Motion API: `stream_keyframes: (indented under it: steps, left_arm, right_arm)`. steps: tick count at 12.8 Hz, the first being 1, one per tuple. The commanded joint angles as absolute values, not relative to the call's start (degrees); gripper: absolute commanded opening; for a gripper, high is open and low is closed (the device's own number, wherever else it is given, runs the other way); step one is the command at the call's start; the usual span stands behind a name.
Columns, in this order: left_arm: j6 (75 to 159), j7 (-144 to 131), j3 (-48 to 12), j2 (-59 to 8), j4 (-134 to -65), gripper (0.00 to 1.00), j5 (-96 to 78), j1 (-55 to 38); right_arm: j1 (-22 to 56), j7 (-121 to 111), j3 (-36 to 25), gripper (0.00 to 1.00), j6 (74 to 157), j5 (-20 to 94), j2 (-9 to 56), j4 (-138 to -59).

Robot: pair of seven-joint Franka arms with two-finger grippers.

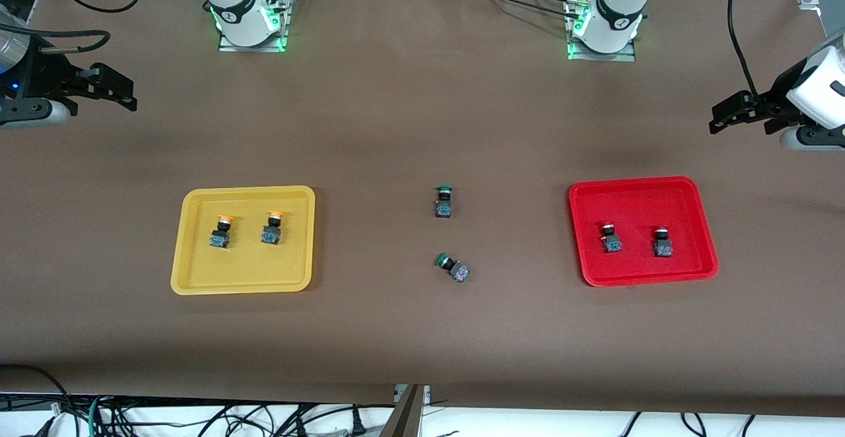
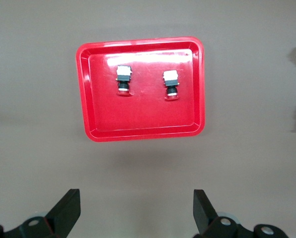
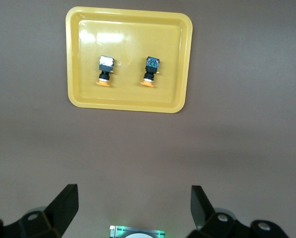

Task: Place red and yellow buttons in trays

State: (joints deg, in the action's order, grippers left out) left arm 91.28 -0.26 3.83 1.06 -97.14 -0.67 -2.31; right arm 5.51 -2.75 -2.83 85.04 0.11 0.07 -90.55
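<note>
Two orange-yellow-capped buttons lie in the yellow tray toward the right arm's end of the table. Two red-capped buttons lie in the red tray toward the left arm's end. My left gripper is open and empty, held high over the table's end, with the red tray and its buttons in its wrist view. My right gripper is open and empty, held high over the other end, with the yellow tray and its buttons in its wrist view.
Two green-capped switches lie on the brown table between the trays, one nearer the front camera than the other. The arm bases stand at the table's back edge. Cables hang below the front edge.
</note>
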Motion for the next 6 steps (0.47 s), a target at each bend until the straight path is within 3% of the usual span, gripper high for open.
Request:
stream_keyframes:
  steps: [1, 6]
  left_arm:
    - [91.2, -0.5, 3.9, 1.1, -96.2, 1.0, -0.7, -2.0]
    - [91.4, -0.6, 3.8, 0.9, -96.2, 1.0, -0.7, -1.9]
  right_arm:
    - [4.2, -3.5, -2.1, 1.0, 84.3, 1.0, -0.4, -90.7]
    - [4.3, -3.7, -3.0, 1.0, 84.3, 0.7, 2.2, -88.0]
